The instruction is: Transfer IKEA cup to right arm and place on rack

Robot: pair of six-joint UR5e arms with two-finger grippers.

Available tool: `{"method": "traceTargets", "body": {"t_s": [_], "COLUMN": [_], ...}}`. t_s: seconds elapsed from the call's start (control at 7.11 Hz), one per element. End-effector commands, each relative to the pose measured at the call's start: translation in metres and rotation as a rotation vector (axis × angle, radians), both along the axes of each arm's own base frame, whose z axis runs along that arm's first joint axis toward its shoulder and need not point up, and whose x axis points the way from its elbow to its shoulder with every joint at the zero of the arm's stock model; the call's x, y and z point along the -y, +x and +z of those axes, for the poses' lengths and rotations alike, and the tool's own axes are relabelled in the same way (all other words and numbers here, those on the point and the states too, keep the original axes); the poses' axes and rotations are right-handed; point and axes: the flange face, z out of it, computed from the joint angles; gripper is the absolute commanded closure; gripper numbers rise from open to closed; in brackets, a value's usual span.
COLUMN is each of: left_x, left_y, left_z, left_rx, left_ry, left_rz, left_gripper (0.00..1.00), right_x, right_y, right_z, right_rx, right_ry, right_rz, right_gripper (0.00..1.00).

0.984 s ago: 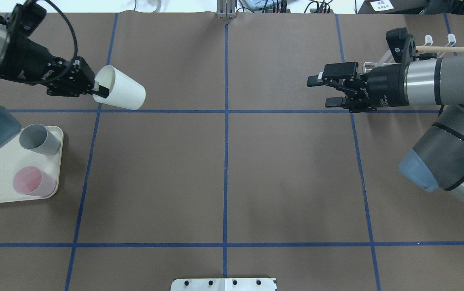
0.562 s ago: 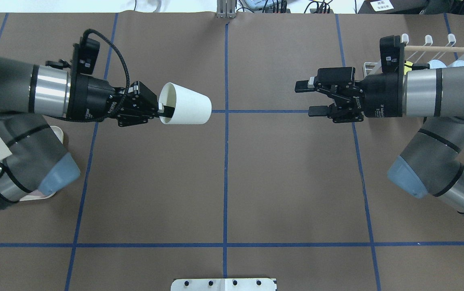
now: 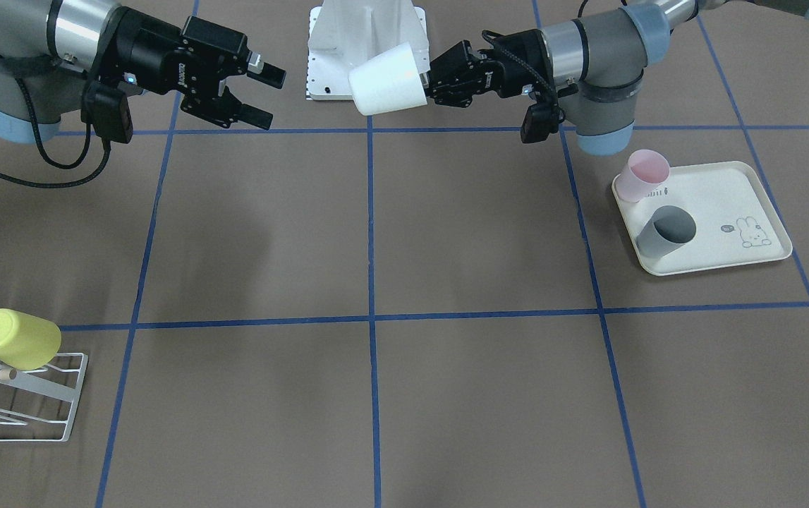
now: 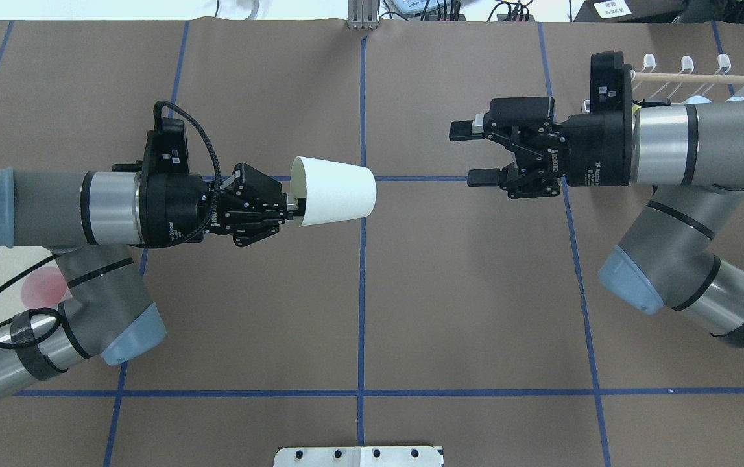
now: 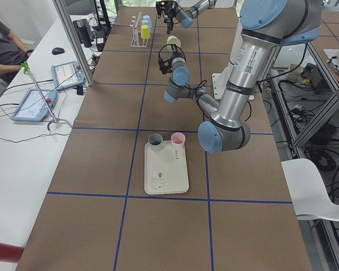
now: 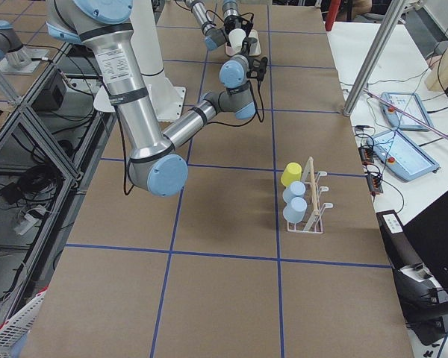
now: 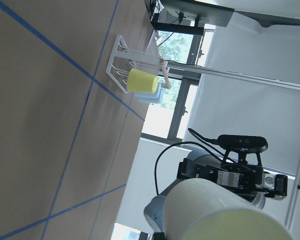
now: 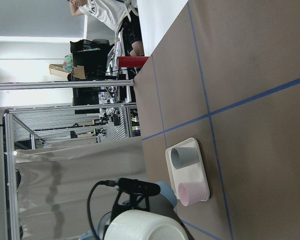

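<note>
A white IKEA cup (image 4: pixel 336 191) lies on its side in the air, base pointing right. My left gripper (image 4: pixel 292 203) is shut on its rim, one finger inside the mouth. In the front view the cup (image 3: pixel 386 88) hangs near the table's centre line. My right gripper (image 4: pixel 469 154) is open and empty, facing the cup's base across a gap; it also shows in the front view (image 3: pixel 265 95). The white wire rack (image 4: pixel 683 78) with its wooden dowel stands behind the right arm. In the front view the rack (image 3: pixel 30 402) carries a yellow cup (image 3: pixel 16 339).
A cream rabbit-print tray (image 3: pixel 718 201) on the robot's left side holds a pink cup (image 3: pixel 645 175) and a grey cup (image 3: pixel 665 231). Pale blue cups (image 6: pixel 293 205) hang on the rack beside the yellow one. A white base plate (image 4: pixel 359 456) sits at the near table edge.
My left arm has swung the white cup to the right, up to the centre line. My right gripper has moved left toward it and stays open.
</note>
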Motion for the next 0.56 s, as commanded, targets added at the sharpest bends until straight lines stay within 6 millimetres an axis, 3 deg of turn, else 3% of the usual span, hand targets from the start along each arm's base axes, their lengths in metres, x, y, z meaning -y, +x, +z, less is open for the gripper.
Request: {"method": "traceTargets", "body": {"t_s": [0.0, 0.42], "left_x": [-0.024, -0.035], "left_y": [0.027, 0.038], "left_z": [0.0, -0.013], "left_rx": [-0.205, -0.24], "left_ry": [-0.094, -0.098], "left_rz": [0.002, 0.021], "left_gripper": [1.0, 1.0], "right_x": [-0.025, -0.029], "right_y": [-0.029, -0.033], "right_z": [-0.015, -0.023], "right_rx": [0.12, 0.155], "right_ry": [-0.037, -0.045], "right_rz": [0.003, -0.012], "right_gripper": [0.03, 0.04]}}
